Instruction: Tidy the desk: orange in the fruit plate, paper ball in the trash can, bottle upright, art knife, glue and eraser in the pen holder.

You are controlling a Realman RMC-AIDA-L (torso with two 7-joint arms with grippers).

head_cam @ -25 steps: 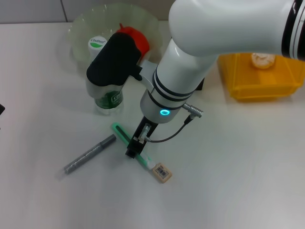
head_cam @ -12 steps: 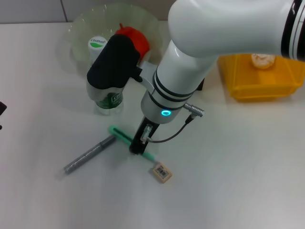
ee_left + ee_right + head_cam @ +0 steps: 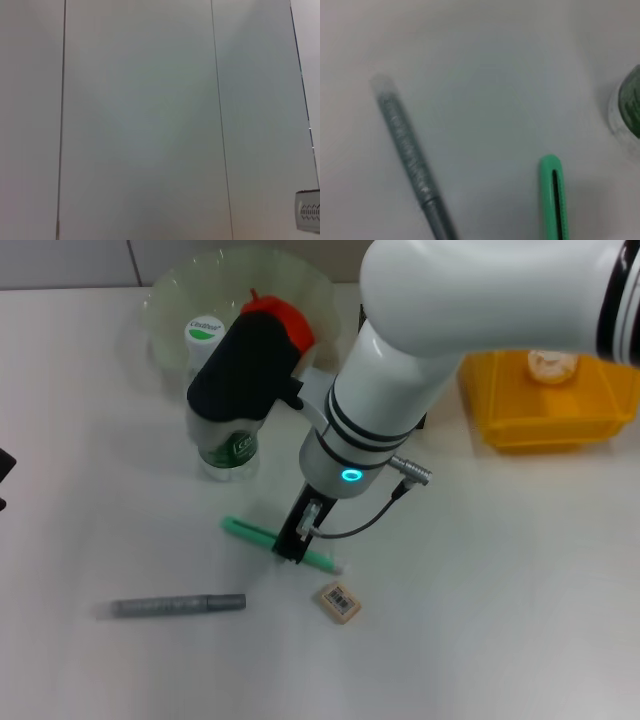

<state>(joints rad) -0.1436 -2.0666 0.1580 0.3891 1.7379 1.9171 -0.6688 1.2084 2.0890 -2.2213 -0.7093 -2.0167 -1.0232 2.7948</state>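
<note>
My right gripper (image 3: 290, 543) is down at the table, shut across the middle of the green art knife (image 3: 250, 533), which lies nearly flat. The knife's end also shows in the right wrist view (image 3: 552, 200). The grey glue stick (image 3: 178, 605) lies on the table to the front left, apart from the knife; it also shows in the right wrist view (image 3: 410, 160). The eraser (image 3: 340, 601) lies just in front of the knife. The bottle (image 3: 222, 445) stands upright. The orange (image 3: 288, 322) sits in the green fruit plate (image 3: 170, 300). The paper ball (image 3: 552, 362) is in the yellow trash can (image 3: 545, 425).
My right arm's white body covers the middle back of the table, and a dark object (image 3: 425, 420) is mostly hidden behind it. My left gripper (image 3: 3, 468) is parked at the left edge. The left wrist view shows only a wall.
The art knife has turned under my right gripper to lie more crosswise. The glue stick, which touched the knife before, has moved off to the front left and now lies level.
</note>
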